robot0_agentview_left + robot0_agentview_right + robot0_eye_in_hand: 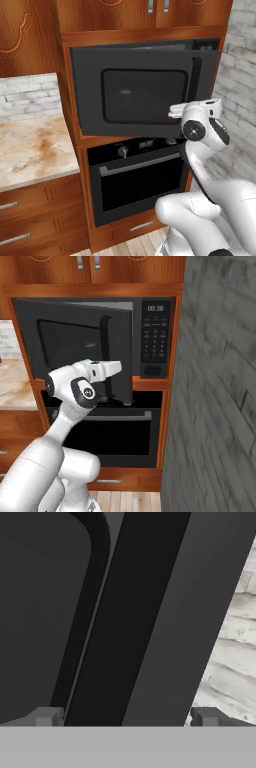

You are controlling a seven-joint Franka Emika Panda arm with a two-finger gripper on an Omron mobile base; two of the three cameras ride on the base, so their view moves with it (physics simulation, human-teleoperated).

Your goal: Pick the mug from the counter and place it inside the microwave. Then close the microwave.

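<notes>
The black microwave (140, 95) has its dark-window door (75, 341) swung partly open, and the keypad (153, 338) shows at the right. My white hand (197, 110) hovers just in front of the door's vertical bar handle (196, 80), near its lower end. In the hand view my gripper (126, 717) is open, its fingertips (47, 716) spread wide on either side of the handle (135, 612), with nothing held. The mug is hidden. The beige marble counter (35, 145) lies to the left of the microwave.
A black oven (140, 180) with knobs and a horizontal handle sits directly under the microwave. A grey-white brick wall (220, 381) stands close on the right. Wooden cabinets (140, 15) hang above, and brown drawers (30, 220) sit under the counter.
</notes>
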